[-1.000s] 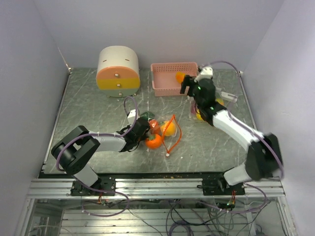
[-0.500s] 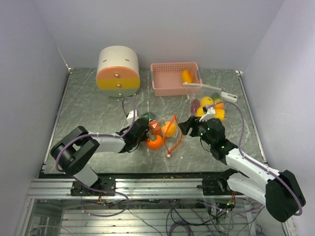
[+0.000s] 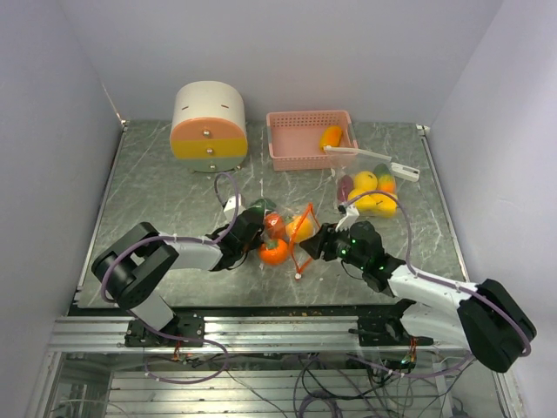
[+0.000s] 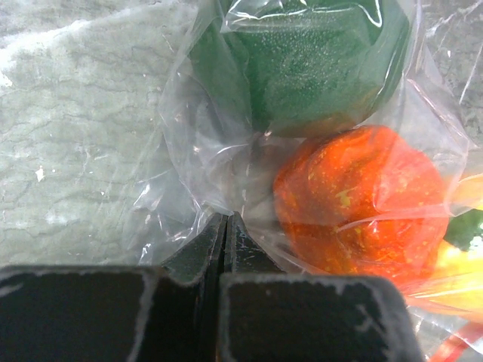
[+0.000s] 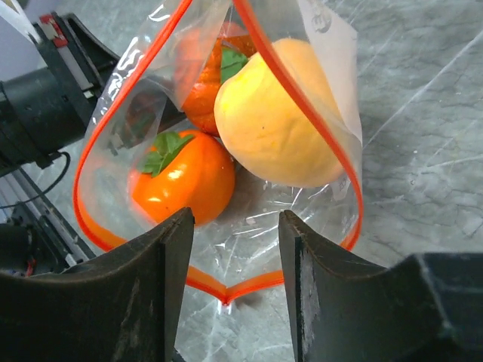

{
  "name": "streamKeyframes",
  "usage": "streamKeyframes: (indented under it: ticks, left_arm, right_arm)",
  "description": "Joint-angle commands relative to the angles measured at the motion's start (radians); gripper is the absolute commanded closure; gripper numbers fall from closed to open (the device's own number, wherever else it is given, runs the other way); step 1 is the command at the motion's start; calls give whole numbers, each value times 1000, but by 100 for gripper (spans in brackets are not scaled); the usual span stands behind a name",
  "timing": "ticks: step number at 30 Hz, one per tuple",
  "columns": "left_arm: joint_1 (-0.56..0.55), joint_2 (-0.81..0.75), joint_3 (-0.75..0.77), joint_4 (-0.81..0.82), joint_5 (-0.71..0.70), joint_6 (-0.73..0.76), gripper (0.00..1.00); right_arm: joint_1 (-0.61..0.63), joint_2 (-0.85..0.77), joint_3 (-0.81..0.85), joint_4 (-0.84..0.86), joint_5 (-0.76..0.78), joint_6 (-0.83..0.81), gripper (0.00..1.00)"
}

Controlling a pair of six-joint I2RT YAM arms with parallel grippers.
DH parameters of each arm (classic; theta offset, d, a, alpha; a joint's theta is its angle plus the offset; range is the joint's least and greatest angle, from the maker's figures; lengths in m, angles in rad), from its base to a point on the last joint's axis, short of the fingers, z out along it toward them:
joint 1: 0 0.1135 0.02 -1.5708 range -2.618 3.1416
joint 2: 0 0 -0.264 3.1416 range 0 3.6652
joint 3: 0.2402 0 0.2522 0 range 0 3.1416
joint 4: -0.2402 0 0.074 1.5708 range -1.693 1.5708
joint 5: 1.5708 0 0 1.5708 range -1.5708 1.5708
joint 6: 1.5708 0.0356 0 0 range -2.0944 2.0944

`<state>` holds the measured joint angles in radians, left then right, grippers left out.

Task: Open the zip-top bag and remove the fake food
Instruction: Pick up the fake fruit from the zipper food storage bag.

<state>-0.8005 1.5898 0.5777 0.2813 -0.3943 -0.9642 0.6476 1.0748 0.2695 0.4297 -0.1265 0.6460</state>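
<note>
A clear zip-top bag point(image 3: 300, 239) with an orange rim lies mid-table, its mouth gaping toward the right arm. Inside it, the fake food shows as an orange persimmon point(image 5: 185, 181), a yellow peach point(image 5: 279, 121), an orange-red piece point(image 4: 355, 196) and a dark green piece point(image 4: 302, 60). My left gripper point(image 4: 225, 220) is shut on the bag's clear film at its closed end, also seen from above point(image 3: 251, 229). My right gripper point(image 5: 235, 226) is open just in front of the mouth, with the orange rim point(image 5: 226, 290) below its fingers and nothing pinched.
A pink basket point(image 3: 287, 131) at the back holds one orange piece point(image 3: 331, 137). A second clear bag point(image 3: 370, 187) with yellow, orange and purple fruit lies right of centre. A round cream, orange and yellow drawer box point(image 3: 209, 126) stands at the back left.
My right arm has swung from the pink basket back down to the bag's mouth, leaving an orange piece in the basket, and its jaws have narrowed. The left arm has not moved.
</note>
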Motion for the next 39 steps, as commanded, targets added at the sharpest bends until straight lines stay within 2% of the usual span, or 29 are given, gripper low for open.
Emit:
streamKeyframes:
  ticks: [1, 4, 9, 13, 19, 32, 36, 39]
  left_arm:
    - [-9, 38, -13, -34, 32, -7, 93]
    - [-10, 20, -20, -45, 21, -4, 93]
    - [-11, -16, -38, -57, 4, 3, 93]
    - [-10, -25, -42, -65, -4, 8, 93]
    - [-11, -26, -51, -58, -6, 10, 93]
    - [-11, -23, -60, -49, -8, 16, 93]
    - [-11, -24, -62, -47, -3, 13, 93]
    - [-11, -35, -76, -35, -4, 4, 93]
  right_arm:
    - [31, 67, 63, 35, 53, -36, 52]
    - [33, 115, 111, 20, 83, -70, 51]
    - [38, 171, 207, -25, 154, -138, 35]
    - [40, 224, 272, -66, 213, -182, 27]
    - [41, 347, 326, -81, 235, -205, 22]
    - [58, 488, 320, -24, 199, -188, 23]
    - [58, 478, 329, -41, 208, -190, 37]
    - [58, 437, 322, -47, 217, -186, 44]
